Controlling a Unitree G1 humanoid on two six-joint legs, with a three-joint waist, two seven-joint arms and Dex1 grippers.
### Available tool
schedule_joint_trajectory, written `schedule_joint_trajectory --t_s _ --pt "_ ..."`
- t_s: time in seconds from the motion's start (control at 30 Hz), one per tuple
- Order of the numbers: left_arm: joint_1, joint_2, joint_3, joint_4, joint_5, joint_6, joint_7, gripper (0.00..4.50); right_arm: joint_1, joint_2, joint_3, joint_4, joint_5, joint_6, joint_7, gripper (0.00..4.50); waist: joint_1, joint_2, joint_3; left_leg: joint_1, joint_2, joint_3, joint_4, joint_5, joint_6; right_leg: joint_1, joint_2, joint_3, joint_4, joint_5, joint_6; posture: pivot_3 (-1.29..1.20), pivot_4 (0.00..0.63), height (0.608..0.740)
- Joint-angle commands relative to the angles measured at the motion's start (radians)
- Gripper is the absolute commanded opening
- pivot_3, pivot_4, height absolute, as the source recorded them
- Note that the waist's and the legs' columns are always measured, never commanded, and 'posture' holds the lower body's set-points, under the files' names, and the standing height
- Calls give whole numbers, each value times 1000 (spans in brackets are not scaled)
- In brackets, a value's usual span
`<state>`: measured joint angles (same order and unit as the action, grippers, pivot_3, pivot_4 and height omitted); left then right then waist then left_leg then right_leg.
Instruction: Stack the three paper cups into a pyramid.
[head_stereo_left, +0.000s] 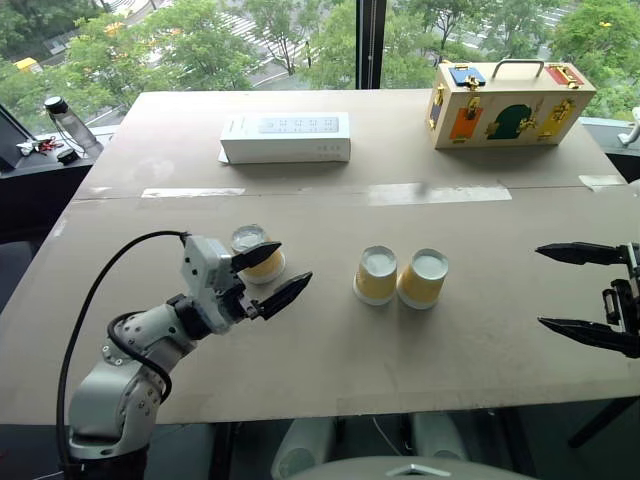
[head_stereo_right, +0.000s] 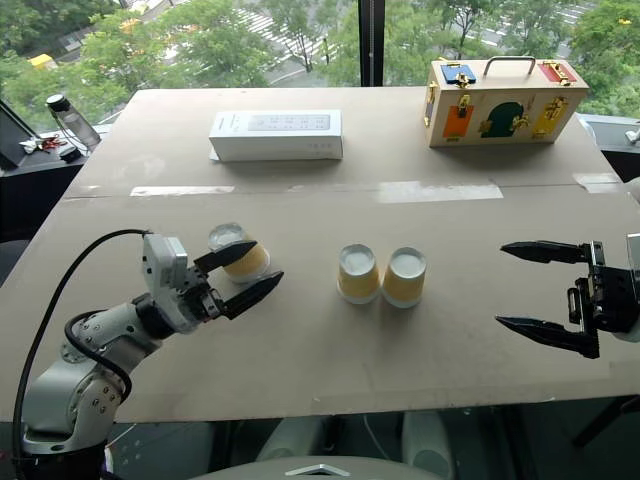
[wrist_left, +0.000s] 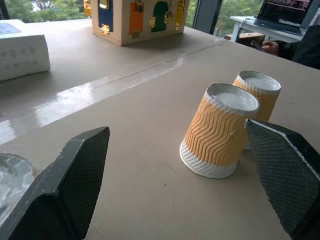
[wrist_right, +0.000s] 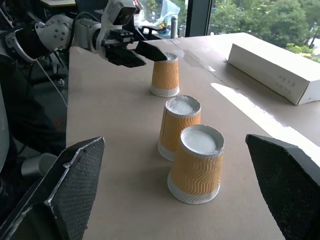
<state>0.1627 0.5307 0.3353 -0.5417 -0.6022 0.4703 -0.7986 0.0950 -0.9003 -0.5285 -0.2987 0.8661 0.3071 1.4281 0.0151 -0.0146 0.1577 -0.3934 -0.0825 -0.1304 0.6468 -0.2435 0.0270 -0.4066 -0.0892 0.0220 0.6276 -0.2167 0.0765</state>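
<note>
Big tan surface (head_stereo_left: 330, 230) fills most of the frame. Wooden box (head_stereo_left: 510, 102) w/ coloured latches sits upper right, white box (head_stereo_left: 286, 137) upper centre.

Left gripper (head_stereo_left: 276, 276) at lower left, fingers spread wide, nothing in them; one cup (head_stereo_left: 258, 254) stands just behind its upper finger, apart from the grip. Right gripper (head_stereo_right: 522, 284) at right edge, also wide open and empty, well apart from the cups.

Other two cups (head_stereo_left: 376, 275) (head_stereo_left: 423, 278) stand upside down mid-frame, side by side, touching or nearly so, a ready base pair.

Handling, by judgement: paper cups are light, thin-walled, crush easily and tip w/ a nudge. Take the lone cup across its ribbed mid-wall w/ light squeeze; ribs should give grip, avoid the rim.
</note>
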Motion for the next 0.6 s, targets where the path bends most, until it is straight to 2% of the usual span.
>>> schedule_joint_trajectory --t_s 0.03,0.2,0.37,0.6 --pt "46 0 122 -17 -10 -38 63 4451 -38 9 -10 4 27 2 -9 4500 3 0 0 0 0 0 0 0 0 0 0 0 0 0 0 0 150 740" --pt "4 8 120 107 82 -88 132 4451 -86 32 26 30 29 4 -4 4500 21 0 0 4 0 -1 1 0 0 6 1 -3 0 -2 -3 0 150 740" --pt "-104 49 29 227 141 -125 98 4451 -85 55 18 5 69 27 -22 4500 26 0 0 4 -1 -1 1 -1 1 5 2 -3 -1 0 0 0 150 740" --pt "-179 54 -37 311 161 -145 66 4451 -40 81 -23 -58 139 65 -60 4500 22 1 0 3 -1 0 -1 -1 1 3 2 0 -1 1 0 0 150 740"
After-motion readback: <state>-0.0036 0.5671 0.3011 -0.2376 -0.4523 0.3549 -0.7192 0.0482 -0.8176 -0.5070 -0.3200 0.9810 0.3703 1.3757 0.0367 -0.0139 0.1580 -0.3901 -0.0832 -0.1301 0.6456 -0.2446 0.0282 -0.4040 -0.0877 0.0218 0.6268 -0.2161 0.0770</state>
